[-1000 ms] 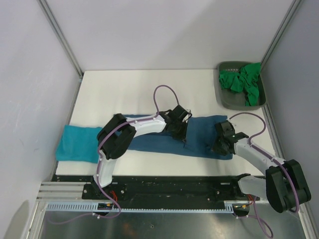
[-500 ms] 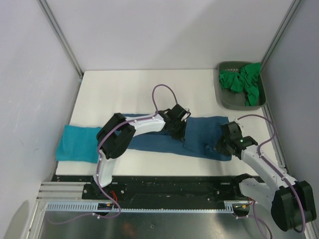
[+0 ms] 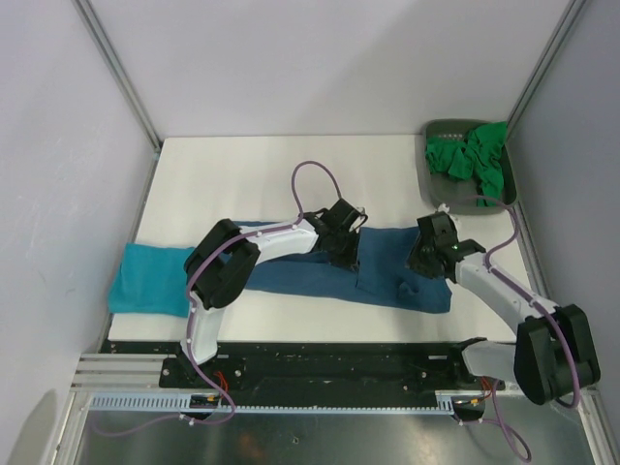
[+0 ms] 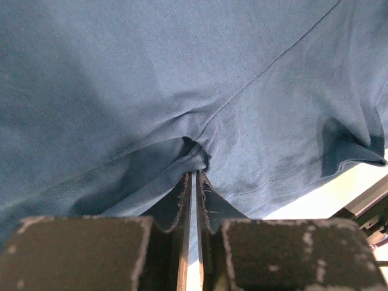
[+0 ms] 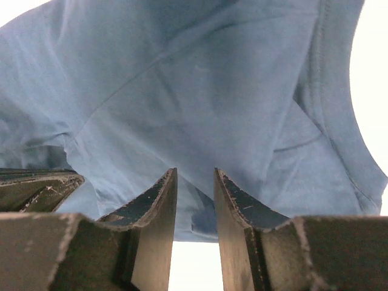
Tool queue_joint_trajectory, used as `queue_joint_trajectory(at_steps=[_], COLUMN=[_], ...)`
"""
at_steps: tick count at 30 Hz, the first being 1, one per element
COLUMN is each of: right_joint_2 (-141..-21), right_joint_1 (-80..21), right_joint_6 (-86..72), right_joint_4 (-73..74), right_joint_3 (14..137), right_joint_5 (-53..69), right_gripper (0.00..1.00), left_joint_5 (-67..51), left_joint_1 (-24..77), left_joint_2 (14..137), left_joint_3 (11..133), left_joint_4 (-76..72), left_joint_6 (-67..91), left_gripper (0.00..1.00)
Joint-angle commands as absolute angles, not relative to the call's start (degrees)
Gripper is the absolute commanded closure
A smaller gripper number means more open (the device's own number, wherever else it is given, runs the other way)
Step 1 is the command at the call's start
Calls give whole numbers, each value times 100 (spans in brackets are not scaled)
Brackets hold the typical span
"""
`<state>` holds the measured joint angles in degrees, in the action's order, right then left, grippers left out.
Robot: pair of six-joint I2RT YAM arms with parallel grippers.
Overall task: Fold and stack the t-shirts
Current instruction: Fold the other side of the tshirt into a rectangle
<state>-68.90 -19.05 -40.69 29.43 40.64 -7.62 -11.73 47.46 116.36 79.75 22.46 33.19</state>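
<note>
The left gripper [image 4: 194, 174] is pinched shut on a small ridge of the steel-blue t-shirt [image 3: 387, 266], near the middle of the cloth, likely to lift a fold line. The right gripper [image 5: 194, 172] has its jaws narrowly apart over the shirt's right end. It seems to hold nothing, though the tips are hard to read. The shirt lies spread across the near half of the table [image 3: 242, 174]. A turquoise t-shirt [image 3: 150, 279] sits folded at near left, presumably the stack's base. Green t-shirts [image 3: 475, 160] wait in the tray [image 3: 436, 199] at far right.
</note>
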Motion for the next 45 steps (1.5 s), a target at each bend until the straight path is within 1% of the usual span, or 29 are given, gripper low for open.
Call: queue_joint_trajectory(at_steps=[1,3,10,21,40,42,45], right_joint_2=[-7249,-7305,-7064,-6780,-6750,-6761,-6774], right_joint_1=[-2039,-2193,-2507,-2514,-2514,-2509,-2507], right_joint_6=[-3708,-3685,-3618,-3661,-3703,-3705,-3720], right_joint_4=[2501,2629,3177,3401,3318,3306,3289], right_joint_3=[4333,4333,4216,3842,3771,3771,3769], right_joint_5=[-714,-783,-1007,-965,-954,-950,-963], right_gripper=[66,66,66,67,67,67,67], left_joint_5=[-1220,-1256,-1574,-1883,-1733,-1723,-1671], left_joint_1=[4706,4705,4706,4774,5063,5080,5089], left_joint_2=[11334,11313,11100,11023,11556,11542,11480], left_joint_3=[8045,8032,7845,7695,7902,7919,7934], left_joint_4=[2234,2235,2233,2207,2211,2207,2211], left_joint_6=[3349,3338,3341,3343,3480,3491,3511], left_gripper=[90,88,72,65,64,66,73])
